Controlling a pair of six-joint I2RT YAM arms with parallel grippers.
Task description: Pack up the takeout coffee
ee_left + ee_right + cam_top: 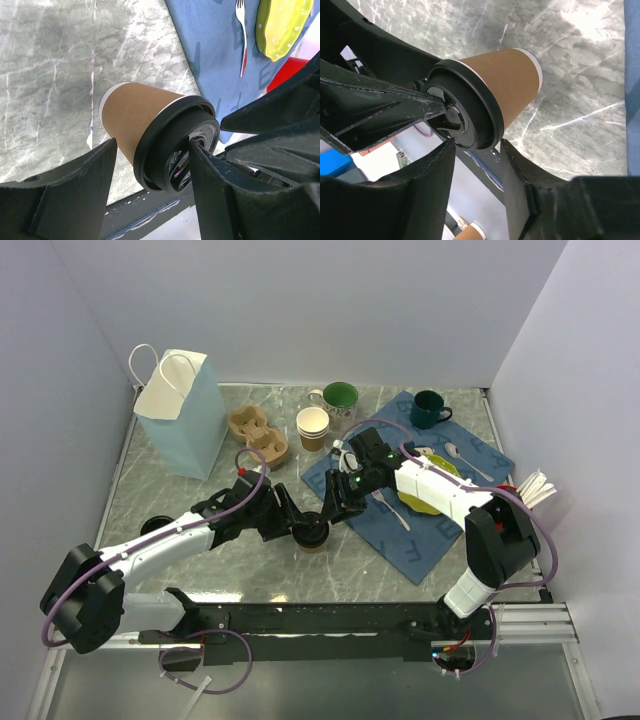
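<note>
**Figure. Both grippers at the takeout coffee (315, 532), partway along the counter's near edge.**

The cup stands upright on bare marble, nearer the near edge than the far one, about midway between the left and right edges and just off the blue mat (430, 495). My left gripper (152, 144) is spread wide over it, with one finger lying across the top of the black lid (481, 100). My right gripper (476, 144) shows a narrower gap at the lid's rim, and I cannot tell whether its pads bear on it. I judge the cup to be light, the kraft wall easy to dent, and the lid liable to pop if squeezed. I would grip the wall just below the lid, gently, and keep it upright on the way to the paper bag (185, 420) toward the far-left corner.
</note>
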